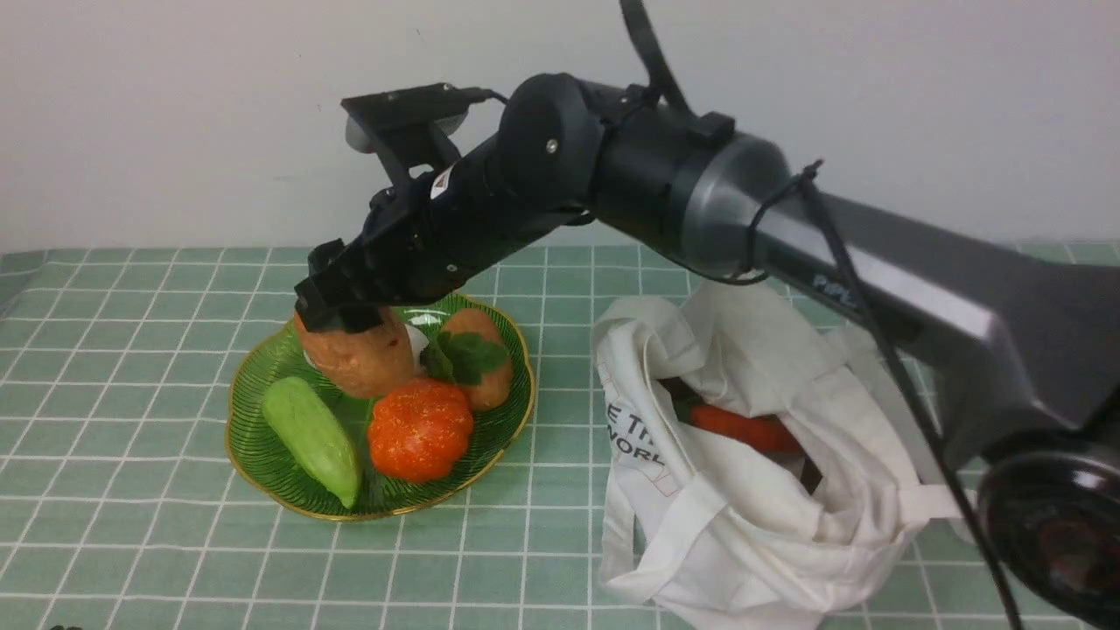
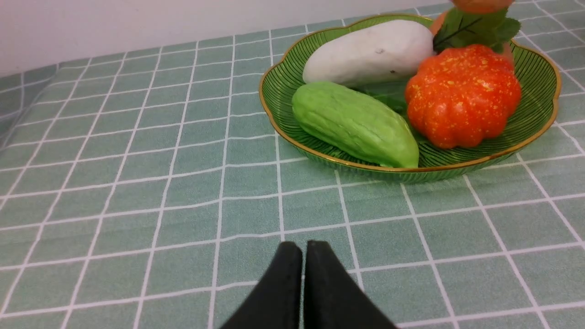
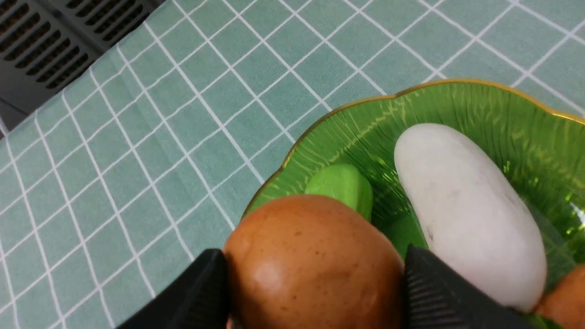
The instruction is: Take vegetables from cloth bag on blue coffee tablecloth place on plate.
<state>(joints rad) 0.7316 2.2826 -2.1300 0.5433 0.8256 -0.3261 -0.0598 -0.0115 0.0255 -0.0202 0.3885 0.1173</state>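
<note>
My right gripper (image 1: 337,317) is shut on the tan-orange potato (image 1: 360,354) and holds it over the far left of the green plate (image 1: 262,451); in the right wrist view the potato (image 3: 311,265) sits between both fingers. The plate holds a light green gourd (image 1: 312,437), a red-orange pumpkin (image 1: 420,429), a white vegetable (image 2: 370,52) and an orange one with dark green leaves (image 1: 477,354). The white cloth bag (image 1: 744,516) lies open to the right with an orange carrot (image 1: 744,427) inside. My left gripper (image 2: 304,249) is shut and empty, low over the tablecloth (image 1: 131,367) in front of the plate.
A white wall runs along the far edge of the table. A dark vented panel (image 3: 50,41) shows beyond the cloth's edge in the right wrist view. Bare cloth lies left of the plate and in front of it.
</note>
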